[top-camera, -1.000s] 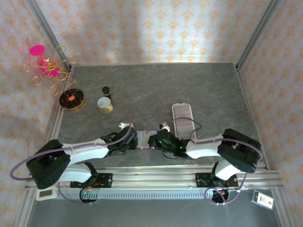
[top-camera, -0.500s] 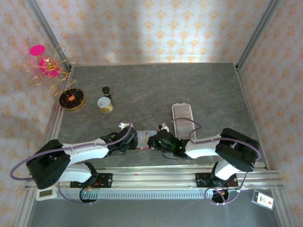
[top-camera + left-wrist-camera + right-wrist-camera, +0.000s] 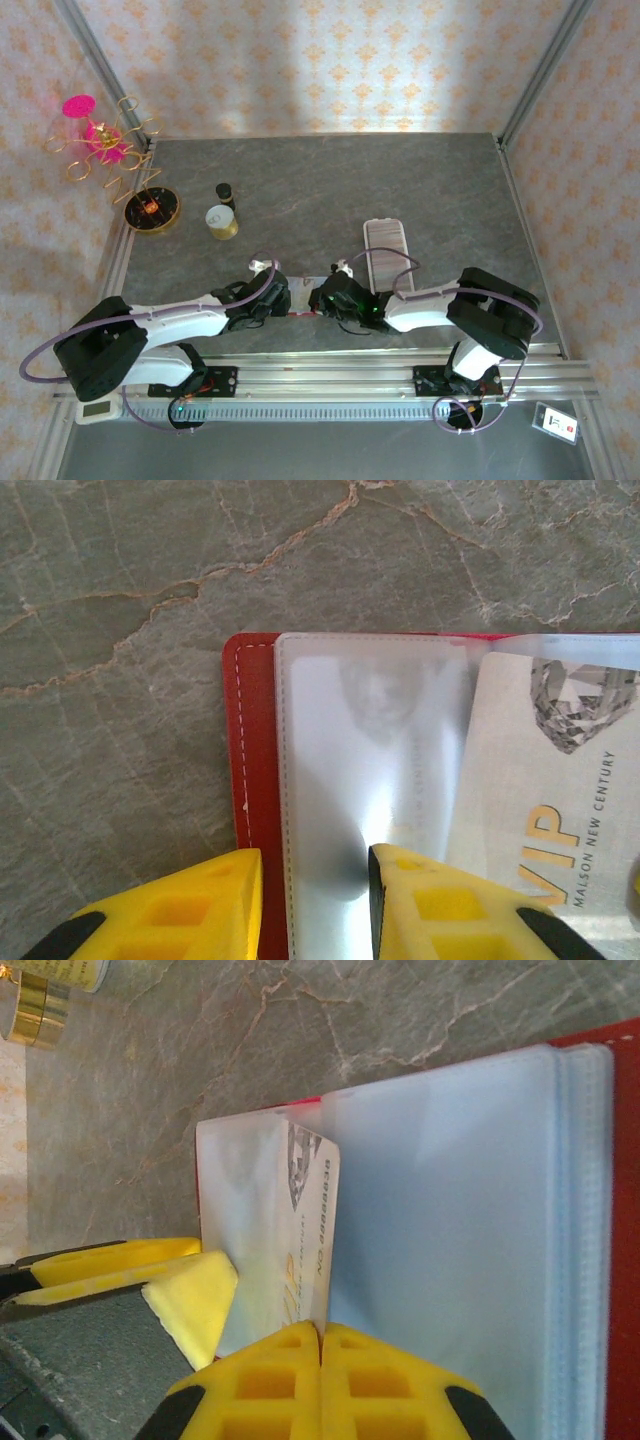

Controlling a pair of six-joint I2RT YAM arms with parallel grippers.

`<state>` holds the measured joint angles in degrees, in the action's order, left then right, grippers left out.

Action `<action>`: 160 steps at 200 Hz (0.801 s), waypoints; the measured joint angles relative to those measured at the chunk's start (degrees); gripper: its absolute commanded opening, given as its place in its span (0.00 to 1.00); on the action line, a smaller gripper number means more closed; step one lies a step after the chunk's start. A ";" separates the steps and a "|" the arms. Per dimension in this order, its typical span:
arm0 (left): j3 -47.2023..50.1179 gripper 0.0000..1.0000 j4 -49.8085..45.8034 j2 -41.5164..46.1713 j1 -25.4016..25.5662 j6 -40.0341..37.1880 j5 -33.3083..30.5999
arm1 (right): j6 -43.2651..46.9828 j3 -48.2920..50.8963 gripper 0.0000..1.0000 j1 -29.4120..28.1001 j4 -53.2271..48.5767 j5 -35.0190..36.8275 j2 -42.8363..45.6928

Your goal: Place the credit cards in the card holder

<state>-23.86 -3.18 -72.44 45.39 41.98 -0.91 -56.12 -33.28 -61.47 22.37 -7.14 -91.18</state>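
Two arms reached low over the near part of the table (image 3: pixel 400 180), at the open red holder (image 3: pixel 250 740); the holder lay flat with its clear sleeves (image 3: pixel 370 740) facing up; the left gripper (image 3: pixel 315 858) stood released, jaws apart, one fingertip over the red cover's edge and the other on the top sleeve; the right gripper (image 3: pixel 321 1332) was clenched on a card (image 3: pixel 305 1220), pinching its near edge; the card, marked VIP, stood tilted and partly between sleeves, beside the thicker stack; a white-lidded jar (image 3: pixel 222 222) stood well apart, farther back
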 measured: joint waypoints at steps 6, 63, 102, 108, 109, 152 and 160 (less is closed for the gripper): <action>0.04 0.30 0.04 0.00 0.00 0.02 0.00 | 0.13 -0.35 0.00 0.00 -0.35 0.00 -0.24; 0.83 0.30 1.11 0.48 0.00 0.20 -0.04 | 1.64 -3.65 0.00 0.00 -5.53 -0.13 -1.97; 1.01 0.29 1.36 0.50 0.00 0.28 -0.07 | 2.62 -4.48 0.00 0.00 -8.28 -0.13 -1.97; 1.01 0.29 1.38 0.50 0.00 0.39 -0.07 | 2.82 -4.68 0.00 0.00 -8.79 -0.13 -1.97; 1.03 0.29 1.38 0.50 0.00 0.39 -0.07 | 2.82 -4.70 0.00 0.00 -8.85 -0.13 -1.97; 1.09 0.29 1.53 0.55 0.00 0.59 -0.09 | 4.68 -7.06 0.00 0.00 -13.03 0.04 -1.99; 1.09 0.29 1.53 0.55 0.00 0.61 -0.09 | 5.11 -7.39 0.00 0.00 -13.70 0.07 -2.01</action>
<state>-22.76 -1.65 -71.90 45.39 42.59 -0.99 -51.00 -40.66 -61.47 8.67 -7.07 -93.19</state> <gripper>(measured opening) 0.294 0.043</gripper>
